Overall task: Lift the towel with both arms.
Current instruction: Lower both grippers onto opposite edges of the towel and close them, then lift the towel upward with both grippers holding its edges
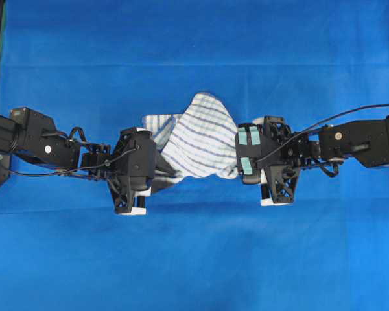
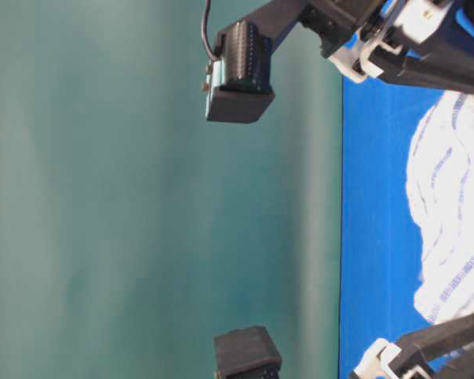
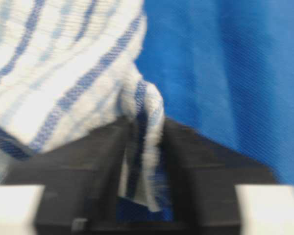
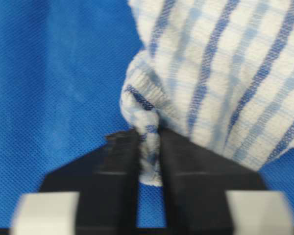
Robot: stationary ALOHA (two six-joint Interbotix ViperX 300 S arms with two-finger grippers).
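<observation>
- Small soft white cloth w/ thin blue and grey stripes, the towel, lies bunched mid-scene on the plain blue table cloth, directly btwn the two arms.
- Left black wedge-shaped gripper: jaws drawn narrow, pinching a fold of the towel's left edge; the fabric runs down through the slot in the left wrist view.
- Right black wedge-shaped gripper: jaws likewise narrow, clamped on a twisted corner at the towel's right edge.
- Key relation: towel's long axis runs left–right, along the line joining the two grippers; each one sits at its own end, neither nearer than the other.
- Judgement: w/ both ends gripped, next move prob. needs both arms rising together, evenly; uneven rise could tug the thin weave out of one pinch.
- Middle of towel looks slack, humped.
</observation>
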